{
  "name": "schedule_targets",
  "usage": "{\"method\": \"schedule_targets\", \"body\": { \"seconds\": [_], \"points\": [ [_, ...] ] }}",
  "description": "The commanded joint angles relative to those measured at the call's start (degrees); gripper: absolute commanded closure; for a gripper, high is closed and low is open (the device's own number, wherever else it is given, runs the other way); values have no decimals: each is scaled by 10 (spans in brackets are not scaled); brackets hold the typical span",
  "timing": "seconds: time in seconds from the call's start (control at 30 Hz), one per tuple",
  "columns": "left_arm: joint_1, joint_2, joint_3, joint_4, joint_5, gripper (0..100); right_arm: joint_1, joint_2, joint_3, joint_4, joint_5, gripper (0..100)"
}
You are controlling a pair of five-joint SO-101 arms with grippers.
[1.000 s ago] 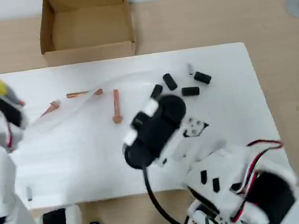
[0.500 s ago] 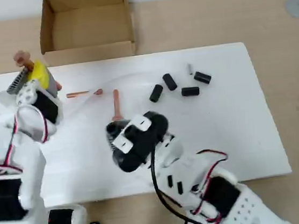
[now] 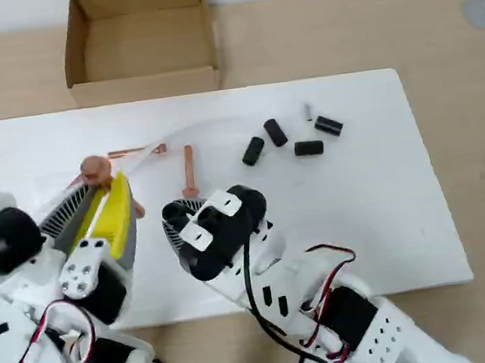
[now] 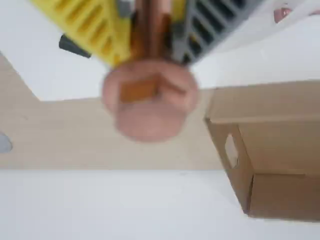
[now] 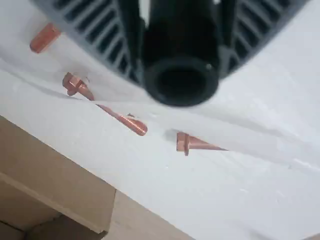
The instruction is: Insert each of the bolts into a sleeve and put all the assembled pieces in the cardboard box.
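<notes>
My left gripper is shut on a copper bolt, whose wide head sticks out past the yellow and grey fingers; the left wrist view has that bolt end-on in the gripper. Close to its right, my right gripper is shut on a black sleeve, its open bore facing outward in the right wrist view. Three loose bolts lie on the white mat. Several black sleeves lie right of centre. The cardboard box stands open at the back left.
The mat covers most of the wooden table. A small grey pin lies by the sleeves. The right wrist view shows loose bolts on the mat and the box wall beyond. The box corner shows in the left wrist view.
My left gripper has swung from the far left edge toward the middle front, carrying the bolt. My right gripper has moved left toward it, uncovering the sleeves.
</notes>
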Motion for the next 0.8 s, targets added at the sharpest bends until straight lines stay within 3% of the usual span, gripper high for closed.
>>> {"method": "schedule_targets", "body": {
  "seconds": [0.0,0.17,0.33,0.53,0.77],
  "points": [
    [10,-5,-4,5,-4,994,-9,-11,-2,-19,-6,984],
    [10,-5,-18,1,63,994,-9,-10,0,-62,-6,984],
    [10,-2,-4,-6,62,993,-9,-10,0,-69,-17,984],
    [10,-5,88,-110,56,993,-9,-9,2,-69,-49,984],
    [10,-4,129,-160,15,993,-9,-9,-1,-69,-47,984]
  ]
}}
